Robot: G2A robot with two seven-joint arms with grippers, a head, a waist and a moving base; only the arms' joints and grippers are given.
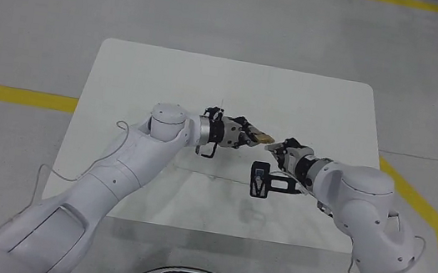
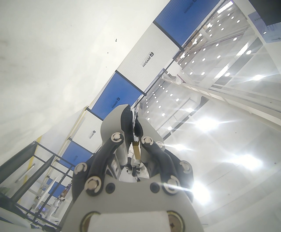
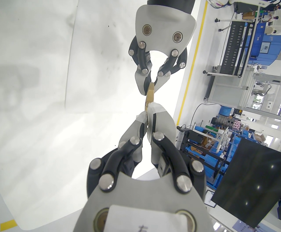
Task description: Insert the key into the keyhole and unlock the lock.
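Grey floor (image 1: 43, 11) with a yellow line (image 1: 6, 94) running past the white surface (image 1: 142, 84). Both arms are over the middle of the surface, wrists pointing at each other: left arm (image 1: 126, 166) in from one side, right arm (image 1: 369, 208) from the other. The left gripper (image 1: 251, 133) and right gripper (image 1: 278, 147) meet nearly tip to tip, held up off the surface. Left fingers (image 3: 140, 84) are narrow, clamped on the brass lock (image 3: 150, 94). The lock sticks out past their tips toward the right gripper, and in the left wrist view a strip of brass also shows behind the pads on the palm side. Right fingers (image 3: 158, 116) are also narrow, pinched together right at the free end of the lock and touching it. Can't tell whether the key is between them; whatever they pinch is hidden by the pads. So the lock bridges the two grippers, roughly level, above the centre of the surface. White tape (image 3: 157, 108) is wrapped around the right fingertips.
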